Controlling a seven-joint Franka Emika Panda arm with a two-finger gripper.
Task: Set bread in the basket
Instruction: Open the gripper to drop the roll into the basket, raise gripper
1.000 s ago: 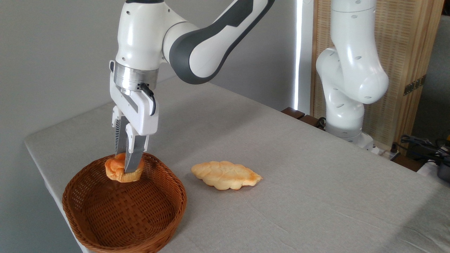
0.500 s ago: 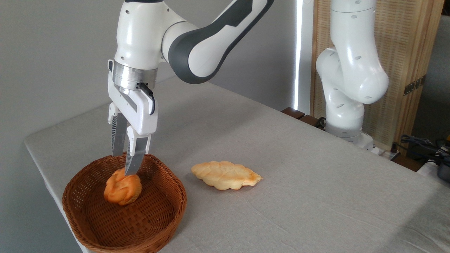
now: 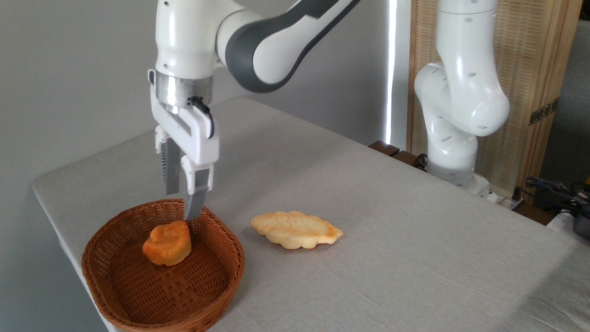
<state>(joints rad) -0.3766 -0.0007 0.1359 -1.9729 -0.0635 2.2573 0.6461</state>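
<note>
The bread point(image 3: 168, 242), a small round orange bun, lies inside the brown wicker basket point(image 3: 115, 286) at the table's front left, resting toward the basket's back part. My gripper point(image 3: 182, 205) hangs just above the basket's far rim, up and to the right of the bun. Its fingers are open, and nothing is held between them.
A longer pale-yellow braided loaf point(image 3: 295, 229) lies on the grey tablecloth to the right of the basket. The arm's white base point(image 3: 454, 138) stands at the table's far right edge. The table's left edge runs close beside the basket.
The gripper opened and let go of the bun, which dropped into the basket and settled. The gripper then rose and shifted to the right.
</note>
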